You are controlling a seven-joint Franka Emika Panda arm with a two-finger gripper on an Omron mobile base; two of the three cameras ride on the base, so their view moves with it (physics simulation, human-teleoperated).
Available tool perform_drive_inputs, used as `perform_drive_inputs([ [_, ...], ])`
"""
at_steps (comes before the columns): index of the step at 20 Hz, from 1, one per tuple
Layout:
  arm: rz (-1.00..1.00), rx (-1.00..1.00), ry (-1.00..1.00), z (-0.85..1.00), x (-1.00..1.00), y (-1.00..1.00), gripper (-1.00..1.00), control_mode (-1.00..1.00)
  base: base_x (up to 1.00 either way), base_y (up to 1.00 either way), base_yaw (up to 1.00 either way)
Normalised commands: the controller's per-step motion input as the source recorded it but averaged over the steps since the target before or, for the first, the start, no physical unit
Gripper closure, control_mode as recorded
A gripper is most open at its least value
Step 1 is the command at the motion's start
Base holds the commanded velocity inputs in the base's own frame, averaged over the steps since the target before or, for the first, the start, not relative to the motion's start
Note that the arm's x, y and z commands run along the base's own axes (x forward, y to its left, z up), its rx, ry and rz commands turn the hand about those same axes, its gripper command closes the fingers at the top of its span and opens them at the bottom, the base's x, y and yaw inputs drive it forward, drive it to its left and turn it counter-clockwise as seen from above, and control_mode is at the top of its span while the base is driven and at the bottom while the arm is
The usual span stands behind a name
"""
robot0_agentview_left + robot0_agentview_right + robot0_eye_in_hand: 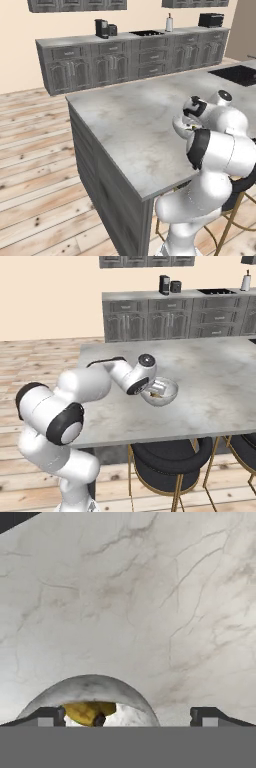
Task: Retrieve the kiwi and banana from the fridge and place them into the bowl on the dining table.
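The jaws (128,716) stand spread wide and hold nothing. A yellow fruit with a brownish end, likely the banana (89,711), lies in the bowl (90,688) on the worktop (150,602), just inside the left fingertip (47,717), off-centre rather than between the jaws.

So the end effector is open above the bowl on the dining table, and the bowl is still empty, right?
Not quite: the bowl isn't empty. The hand view shows a yellow fruit with a dark end lying inside it; which fruit it is I cannot tell. The rest stands: the end effector is open over the bowl, which sits on the dining table.
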Motion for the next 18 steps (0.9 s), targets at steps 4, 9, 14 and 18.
perform_drive_inputs([
  [4, 0.23, -0.07, -0.1, 0.0, -1.0, 0.02, -1.0, -1.0, 0.0, 0.0, 0.0],
  [9, 0.23, -0.13, -0.18, 0.0, -1.0, 0.18, -1.0, -1.0, 0.0, 0.0, 0.0],
  [14, 0.2, -0.24, -0.16, 0.0, -1.0, 0.59, -1.0, -1.0, 0.0, 0.0, 0.0],
  [18, 0.2, -0.36, -0.07, 0.0, -1.0, 0.92, -1.0, -1.0, 0.0, 0.0, 0.0],
])
